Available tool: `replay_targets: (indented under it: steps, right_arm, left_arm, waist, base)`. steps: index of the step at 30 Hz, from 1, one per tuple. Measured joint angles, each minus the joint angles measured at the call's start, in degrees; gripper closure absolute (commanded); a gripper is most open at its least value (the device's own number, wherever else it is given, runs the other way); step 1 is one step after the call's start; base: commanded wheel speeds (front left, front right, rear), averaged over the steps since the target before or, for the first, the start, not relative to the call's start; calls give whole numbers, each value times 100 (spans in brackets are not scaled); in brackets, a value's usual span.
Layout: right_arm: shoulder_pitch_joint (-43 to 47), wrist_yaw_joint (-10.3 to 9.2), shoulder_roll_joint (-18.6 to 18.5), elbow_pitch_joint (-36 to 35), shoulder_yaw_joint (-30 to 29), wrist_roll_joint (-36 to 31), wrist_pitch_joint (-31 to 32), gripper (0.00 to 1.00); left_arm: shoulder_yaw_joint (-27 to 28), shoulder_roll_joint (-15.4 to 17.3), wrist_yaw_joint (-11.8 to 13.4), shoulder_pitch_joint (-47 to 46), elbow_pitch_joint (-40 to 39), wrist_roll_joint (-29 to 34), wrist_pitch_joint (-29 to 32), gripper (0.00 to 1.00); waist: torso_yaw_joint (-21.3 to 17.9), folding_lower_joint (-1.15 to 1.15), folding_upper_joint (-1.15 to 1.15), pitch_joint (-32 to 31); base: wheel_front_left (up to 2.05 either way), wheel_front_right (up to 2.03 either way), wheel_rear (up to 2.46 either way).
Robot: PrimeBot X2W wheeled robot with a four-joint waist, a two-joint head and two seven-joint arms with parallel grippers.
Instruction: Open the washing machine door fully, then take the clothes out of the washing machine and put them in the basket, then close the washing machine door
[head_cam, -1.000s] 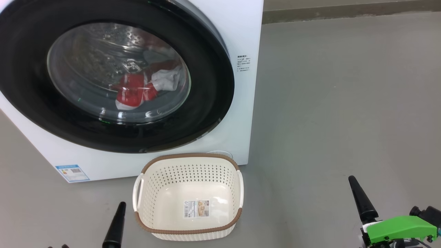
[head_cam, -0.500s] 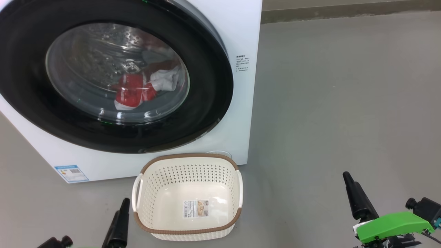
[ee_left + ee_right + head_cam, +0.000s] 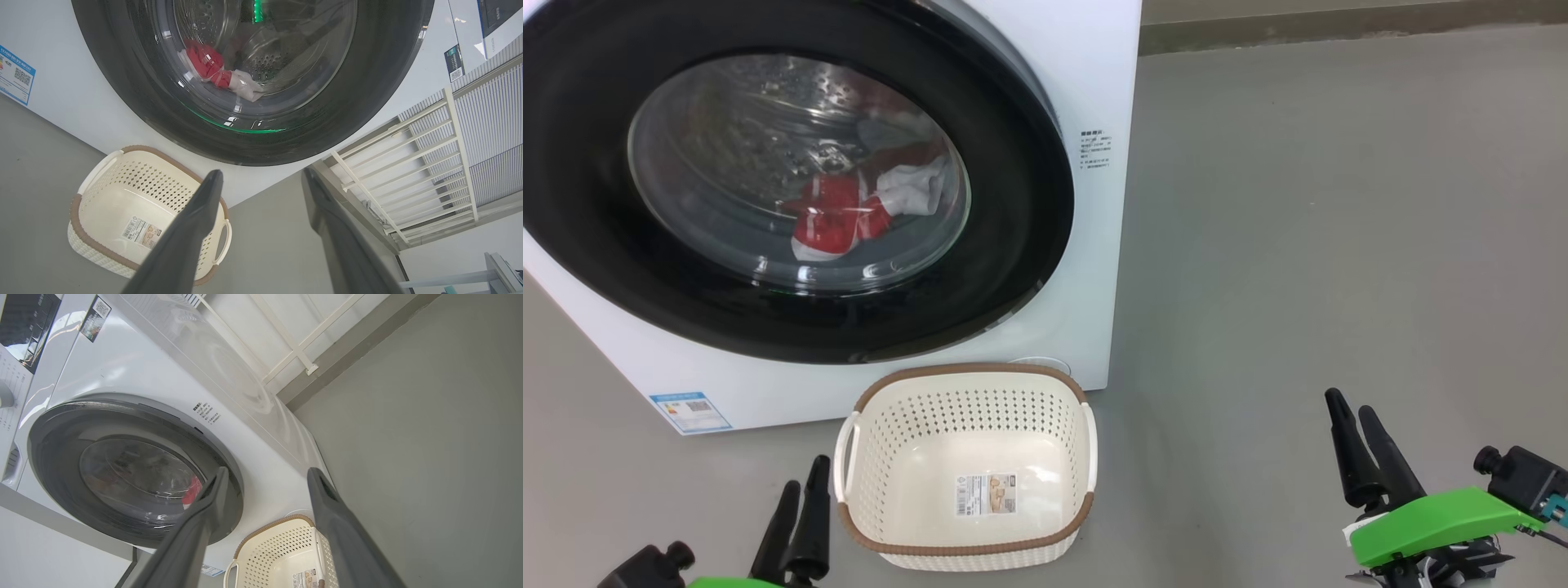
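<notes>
Front-loading washing machine (image 3: 1098, 73) on a grey floor (image 3: 1298, 245). Its round, black-rimmed door (image 3: 1013, 212) lies flat against the white front and appears shut, though the latch cannot be made out. Red and white clothes (image 3: 837, 220) lie in the drum, seen through the glass. The cream basket (image 3: 968, 369) stands on the floor just in front of the machine, below the door. The left gripper (image 3: 806, 475) is just beside the basket and the right gripper (image 3: 1347, 403) well to its right. Each has its fingers spread apart, gripping nothing.
</notes>
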Motion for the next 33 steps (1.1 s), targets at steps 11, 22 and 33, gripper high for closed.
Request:
replay_targets:
  steps: [11,22,33]
  right_arm:
    - [-14,0,-21,-124,100,-828,-202,0]
    - [-18,0,-25,-248,138,-1613,-393,0]
    - [-110,0,-44,-352,185,-2391,-575,0]
  left_arm:
    - [-103,2,54,-66,-148,907,-203,0]
    - [-132,7,119,-70,-224,1625,-380,0]
    - [-142,26,153,-90,-330,2394,-558,0]
  waist:
    - [-16,0,0,17]
    - [-20,0,0,9]
    - [11,0,0,37]
  base:
    - [0,0,0]
    - [0,0,0]
    - [0,0,0]
